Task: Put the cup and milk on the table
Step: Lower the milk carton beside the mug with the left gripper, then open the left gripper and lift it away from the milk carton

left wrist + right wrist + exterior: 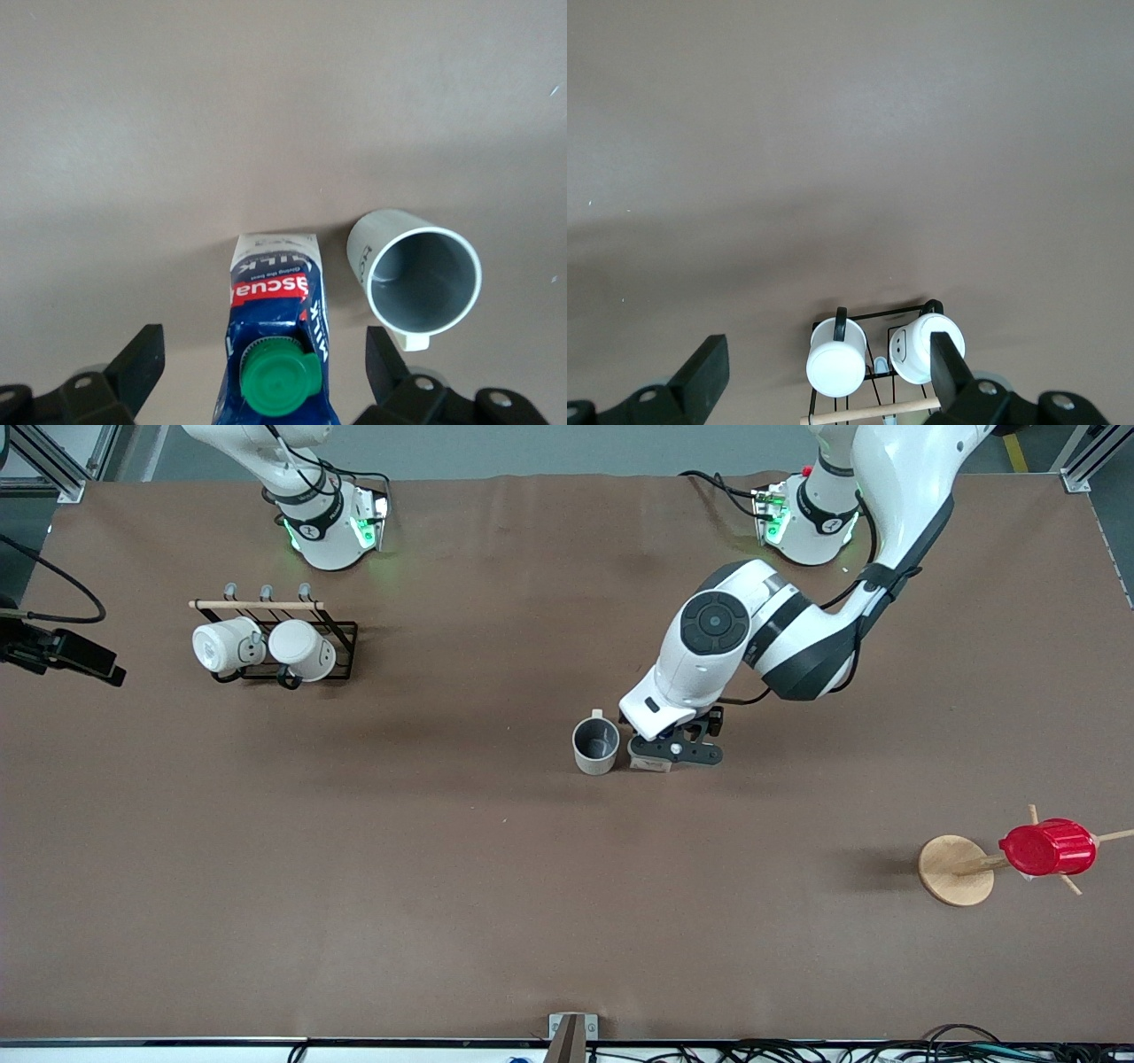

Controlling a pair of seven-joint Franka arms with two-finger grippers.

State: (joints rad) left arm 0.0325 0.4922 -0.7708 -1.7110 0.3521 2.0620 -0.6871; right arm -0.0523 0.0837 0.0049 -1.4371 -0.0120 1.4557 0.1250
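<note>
Front view shows me the left gripper (675,749) low at the middle of the frame, right over the milk (649,762), which stands on the tabletop (443,868) just beside the cup (595,745). In the left wrist view the fingers (142,359) stand wide apart on either side of the carton (276,310), well clear of its walls, so I have hold of nothing. The cup (423,276) sits upright, mouth up, handle toward the far edge of the table, near the carton but not touching it.

I judge both things already set down. The carton looks light and a little soft, with thin walls that would dent under a hard squeeze; if I had to take it again I would close across the flat sides below the green cap (280,379). The cup is stiff, smooth ceramic, likely slippery and breakable; the rim or handle gives the best hold.

The cup is the only close obstacle, so I would lift the gripper straight up to avoid tipping either.

The right gripper (824,390) waits high near the upper left of the front view, open and empty, over the rack (283,638) holding two white mugs (227,645). A red cup (1047,847) on a wooden stand (955,870) sits at lower right, well apart.
</note>
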